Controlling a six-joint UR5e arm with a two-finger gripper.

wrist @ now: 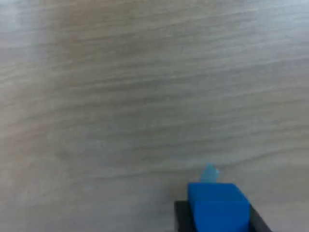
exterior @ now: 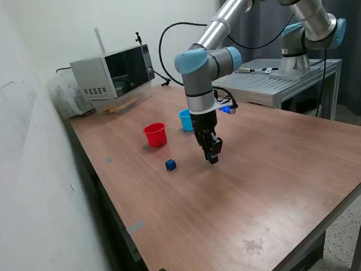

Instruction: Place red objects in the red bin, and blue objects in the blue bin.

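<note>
No text, label, brand, number or sign can be read in either view: the microwave (exterior: pixel 115 74) at the back of the tabletop (exterior: pixel 271 186) shows no legible marking, and the wrist view is too blurred for any lettering.

In the wrist view the blue cube (wrist: pixel 218 207) is cut off by the picture's edge, as are the dark jaws on either side of it, and the whole picture is blurred. In the exterior view the arm hides part of the light blue cup (exterior: pixel 185 119), and the inside of the red cup (exterior: pixel 155 134) cannot be made out.
</note>
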